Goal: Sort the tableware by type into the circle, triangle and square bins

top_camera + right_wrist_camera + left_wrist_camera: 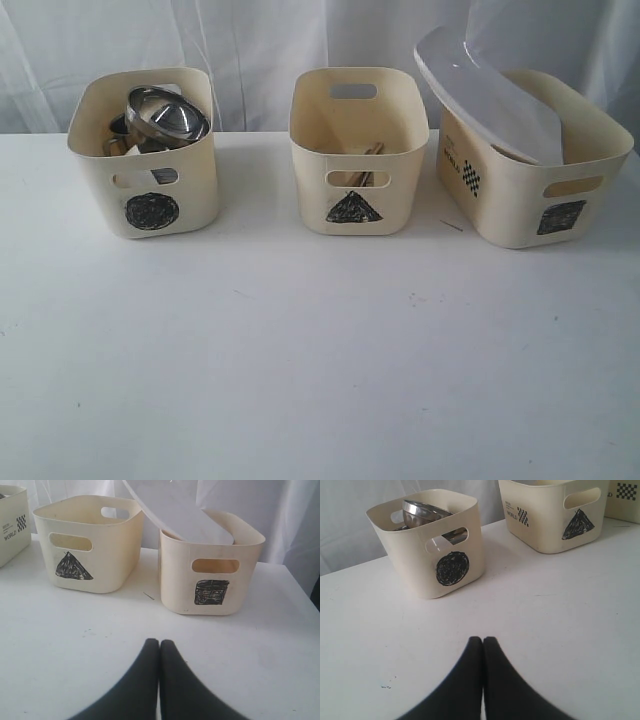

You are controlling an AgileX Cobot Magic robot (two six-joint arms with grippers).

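Three cream bins stand in a row on the white table. The circle bin [150,170] [435,550] holds a steel bowl [168,115] [422,511] on top of other steel pieces, partly hidden. In the triangle bin [355,160] [87,542] wooden chopsticks [372,152] show; the other cutlery is hidden. A large white plate [480,85] [175,510] leans tilted out of the square bin [530,170] [210,570]. My left gripper [483,640] is shut and holds nothing, well short of the circle bin. My right gripper [159,642] is shut with nothing in it, facing the square bin. Neither gripper shows in the exterior view.
A white curtain [260,40] hangs behind the bins. A thin dark sliver [452,225] [148,596] lies on the table [320,380] between the triangle and square bins. No tableware lies loose on the tabletop.
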